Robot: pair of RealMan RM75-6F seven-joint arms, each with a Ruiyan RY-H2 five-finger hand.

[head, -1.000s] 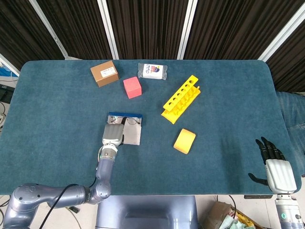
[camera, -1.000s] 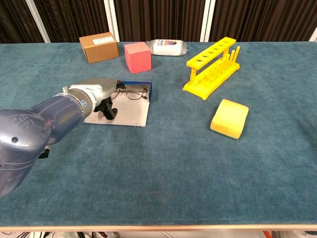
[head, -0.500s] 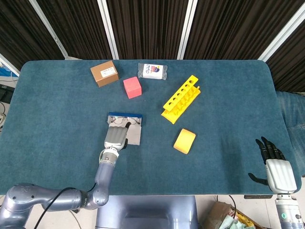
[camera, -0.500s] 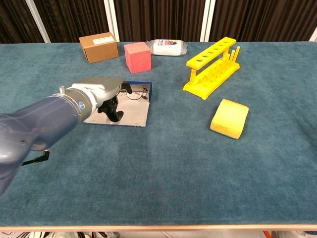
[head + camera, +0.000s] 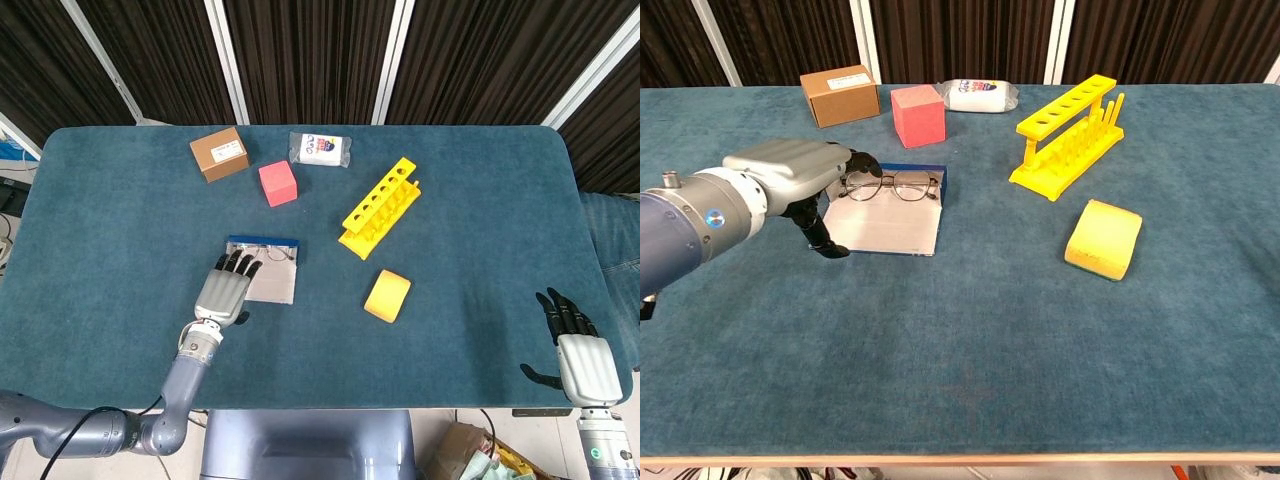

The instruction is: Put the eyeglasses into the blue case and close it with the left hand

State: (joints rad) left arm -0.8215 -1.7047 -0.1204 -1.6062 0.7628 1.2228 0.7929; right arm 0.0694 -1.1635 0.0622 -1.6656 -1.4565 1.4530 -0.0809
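The blue case (image 5: 922,222) lies open on the cloth, its pale lid (image 5: 275,285) flat toward me and its blue tray (image 5: 262,243) at the far side. The eyeglasses (image 5: 890,186) rest in the tray part, lenses showing. My left hand (image 5: 223,291) hovers at the case's left edge with its fingers spread and nothing in them; in the chest view the left hand (image 5: 790,180) sits just left of the glasses. My right hand (image 5: 580,352) is off the table's right front corner, fingers apart and empty.
A brown box (image 5: 220,153), a red cube (image 5: 278,183) and a white packet (image 5: 320,149) line the far side. A yellow tube rack (image 5: 380,207) and a yellow sponge (image 5: 387,295) lie right of the case.
My left hand has pulled back off the case toward the left and front, and its fingers have opened out. The glasses now show fully in the tray. The right hand has not moved.
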